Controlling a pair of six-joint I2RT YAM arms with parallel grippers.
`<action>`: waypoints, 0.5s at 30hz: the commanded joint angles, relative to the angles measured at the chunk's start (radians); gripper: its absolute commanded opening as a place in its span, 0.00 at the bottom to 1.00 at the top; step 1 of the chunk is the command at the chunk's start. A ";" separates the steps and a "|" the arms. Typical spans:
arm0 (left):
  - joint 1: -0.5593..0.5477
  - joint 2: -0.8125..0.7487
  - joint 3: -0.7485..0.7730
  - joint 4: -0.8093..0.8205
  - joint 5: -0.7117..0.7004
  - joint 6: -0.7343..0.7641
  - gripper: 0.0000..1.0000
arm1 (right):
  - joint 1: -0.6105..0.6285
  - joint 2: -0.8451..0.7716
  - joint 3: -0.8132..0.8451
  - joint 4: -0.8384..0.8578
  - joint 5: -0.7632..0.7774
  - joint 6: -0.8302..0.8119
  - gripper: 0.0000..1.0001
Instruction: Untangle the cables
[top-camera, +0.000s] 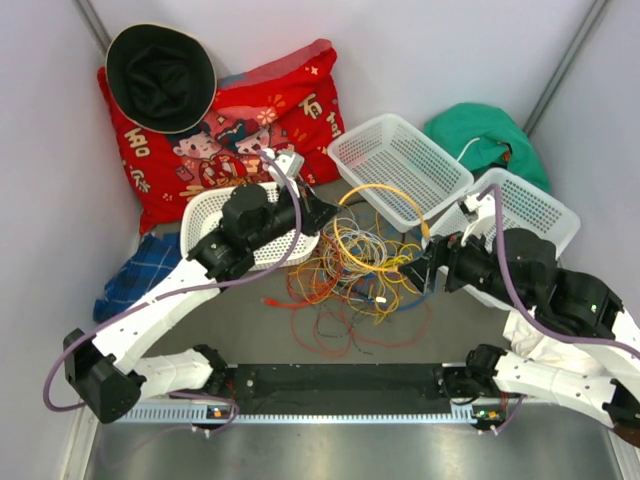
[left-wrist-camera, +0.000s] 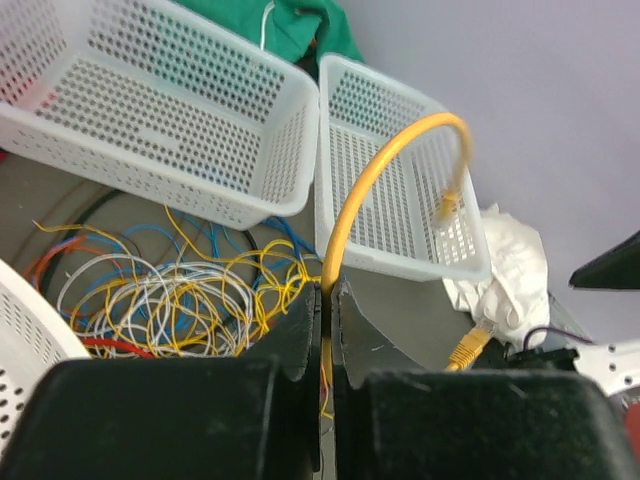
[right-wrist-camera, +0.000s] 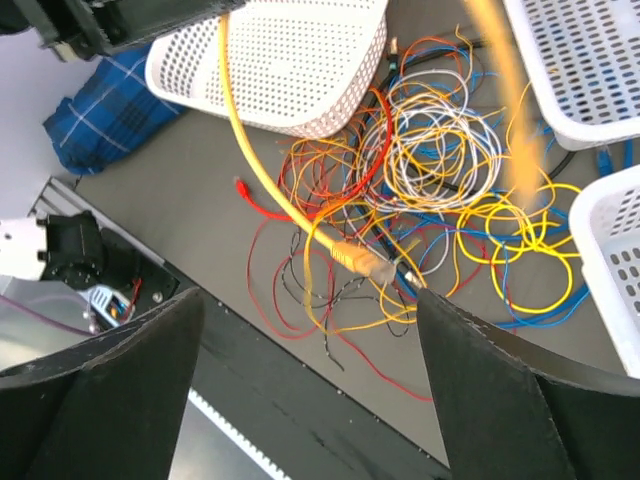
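Observation:
A tangle of thin red, orange, yellow, blue and grey-white cables (top-camera: 360, 272) lies in the middle of the table; it also shows in the right wrist view (right-wrist-camera: 430, 170). My left gripper (top-camera: 325, 213) is shut on a thick yellow cable (left-wrist-camera: 385, 165) that arcs up from the jaws to a plug in front of a basket. My right gripper (top-camera: 427, 268) is wide open and empty, right of the tangle. In its wrist view the gripper (right-wrist-camera: 310, 300) hovers above the yellow cable's other plug (right-wrist-camera: 360, 262).
A white oval basket (top-camera: 212, 212) sits under the left arm. Two white rectangular baskets (top-camera: 400, 165) (top-camera: 525, 205) stand behind and to the right. A red pillow (top-camera: 230, 130), black hat (top-camera: 160, 75), green cloth (top-camera: 490, 135) and blue plaid cloth (top-camera: 140, 272) ring the area.

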 joint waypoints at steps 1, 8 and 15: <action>0.003 -0.005 0.158 -0.070 -0.089 0.005 0.00 | 0.008 -0.012 -0.012 0.015 0.049 -0.007 0.88; 0.002 0.042 0.364 -0.289 -0.266 0.192 0.00 | 0.006 -0.047 -0.119 0.012 0.126 -0.016 0.87; 0.001 0.049 0.430 -0.343 -0.258 0.191 0.00 | 0.008 -0.104 -0.245 0.210 0.043 -0.006 0.85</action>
